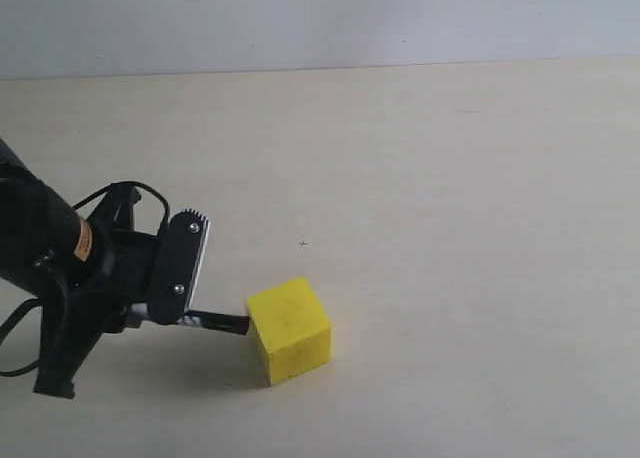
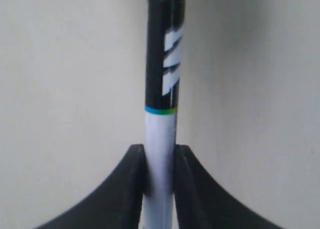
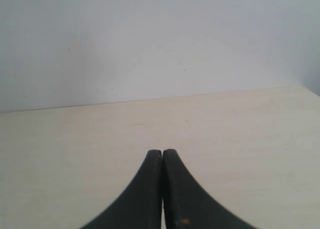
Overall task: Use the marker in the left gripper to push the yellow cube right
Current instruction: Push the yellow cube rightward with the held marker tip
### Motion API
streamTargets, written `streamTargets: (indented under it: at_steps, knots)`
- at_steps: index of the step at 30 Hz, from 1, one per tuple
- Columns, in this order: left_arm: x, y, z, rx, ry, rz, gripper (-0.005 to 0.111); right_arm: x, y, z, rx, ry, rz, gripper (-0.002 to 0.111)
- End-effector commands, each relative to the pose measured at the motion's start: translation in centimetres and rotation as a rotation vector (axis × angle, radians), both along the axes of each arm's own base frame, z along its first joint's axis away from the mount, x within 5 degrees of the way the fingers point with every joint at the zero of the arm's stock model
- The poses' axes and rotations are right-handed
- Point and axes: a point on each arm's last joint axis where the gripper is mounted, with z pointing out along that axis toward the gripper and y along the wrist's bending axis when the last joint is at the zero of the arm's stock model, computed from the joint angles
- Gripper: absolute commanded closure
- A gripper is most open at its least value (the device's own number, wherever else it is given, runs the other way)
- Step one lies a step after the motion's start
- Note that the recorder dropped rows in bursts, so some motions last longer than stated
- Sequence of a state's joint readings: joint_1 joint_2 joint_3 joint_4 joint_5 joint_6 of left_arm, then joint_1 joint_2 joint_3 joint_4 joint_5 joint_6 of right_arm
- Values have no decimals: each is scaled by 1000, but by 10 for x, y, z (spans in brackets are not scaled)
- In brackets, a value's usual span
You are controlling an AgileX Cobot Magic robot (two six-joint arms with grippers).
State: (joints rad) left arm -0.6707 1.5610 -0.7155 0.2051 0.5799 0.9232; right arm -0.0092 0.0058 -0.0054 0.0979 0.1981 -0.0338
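Observation:
The yellow cube (image 1: pixel 289 330) sits on the table near the front, left of centre. My left gripper (image 1: pixel 170 303) is just to its left, low over the table, shut on the marker (image 1: pixel 215 321). The marker lies level, and its black end meets the cube's left face. In the left wrist view the left gripper (image 2: pixel 159 154) clamps the white barrel of the marker (image 2: pixel 162 89), whose black cap with white marks runs out of frame; the cube is hidden there. The right gripper (image 3: pixel 162 153) is shut with nothing in it and is out of the exterior view.
The pale beige table (image 1: pixel 450 228) stretches right of the cube and back to a grey-white wall (image 1: pixel 320 18). The left arm's black body and cables (image 1: pixel 50 268) fill the front left corner.

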Motion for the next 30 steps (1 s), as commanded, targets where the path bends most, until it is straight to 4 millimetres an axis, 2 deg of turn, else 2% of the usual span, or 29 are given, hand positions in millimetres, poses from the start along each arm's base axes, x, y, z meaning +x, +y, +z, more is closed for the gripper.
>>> streamTargets:
  at_steps: [1, 13, 18, 22, 26, 30]
  knots:
    - [5, -17, 12, -100, -34, 30, 107, 0, 0, -1, -10, -9, 2, 108]
    - [3, -13, 13, -30, 18, 37, 107, 0, 0, -1, -10, -9, 2, 108]
    - [5, -14, 1, 2, 47, 53, 107, 0, 0, -1, -10, -9, 2, 108]
    - [10, -20, -10, -23, 36, 50, 107, 0, 0, -1, -10, -9, 2, 108]
    - [12, -28, -9, -111, 13, 78, 107, 0, 0, -1, -10, -9, 2, 108]
    - [7, -30, -9, -75, 35, 56, 107, 0, 0, -1, -10, -5, 3, 108]
